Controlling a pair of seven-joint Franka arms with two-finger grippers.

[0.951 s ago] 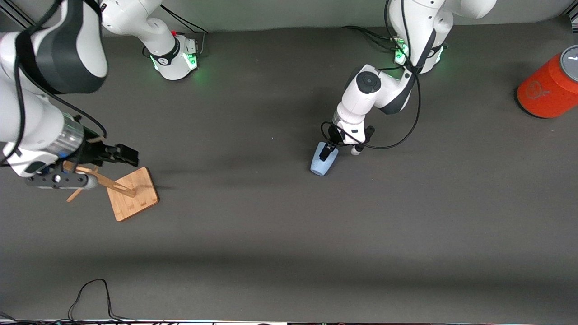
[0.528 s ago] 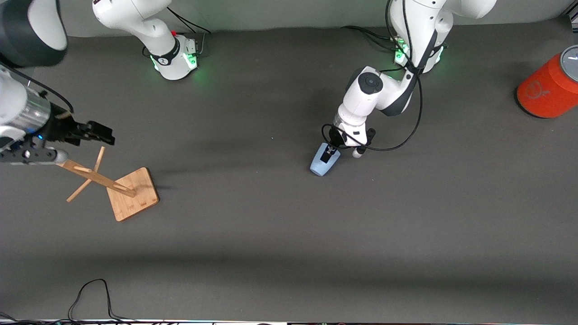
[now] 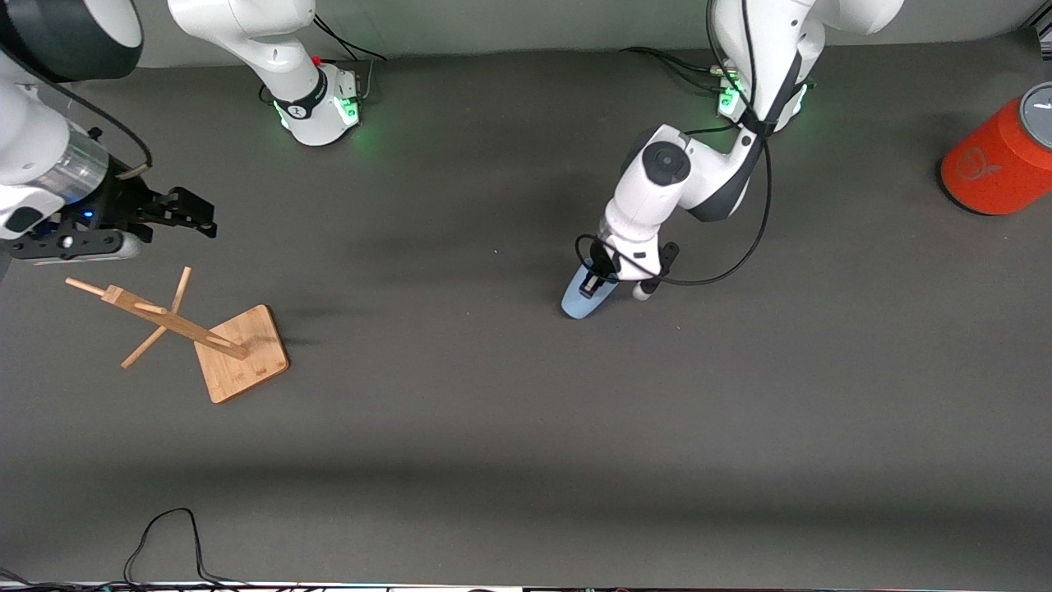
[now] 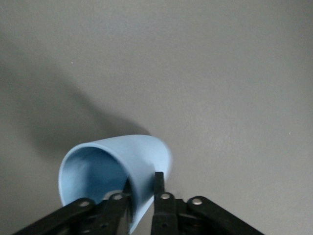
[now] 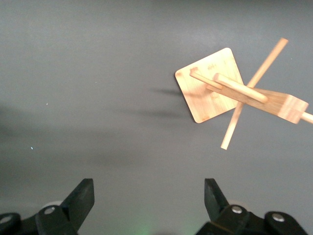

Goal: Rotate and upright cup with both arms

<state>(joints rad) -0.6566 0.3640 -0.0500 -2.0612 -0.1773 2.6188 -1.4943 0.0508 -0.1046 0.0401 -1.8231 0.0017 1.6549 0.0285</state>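
Observation:
The light-blue cup (image 3: 574, 303) lies on its side near the middle of the table, its mouth turned toward the left arm's base. My left gripper (image 3: 590, 285) is closing on the cup's wall at the rim. In the left wrist view one finger sits inside the cup (image 4: 115, 159) and the other outside, so the left gripper (image 4: 144, 179) is about to pinch the thin wall. My right gripper (image 3: 197, 215) hangs open and empty at the right arm's end of the table, over bare mat beside the wooden stand. The right wrist view shows the right gripper (image 5: 149, 193) with its jaws wide apart.
A wooden stand (image 3: 242, 353) with a square base and slanted pegs sits at the right arm's end, also in the right wrist view as the wooden stand (image 5: 210, 85). A large orange cylinder (image 3: 998, 160) stands at the left arm's end. A black cable (image 3: 164, 526) loops at the front edge.
My left gripper is closing on the cup's rim wall and has nudged the cup slightly. The right arm has drawn back off the wooden stand toward its base, its gripper staying open.

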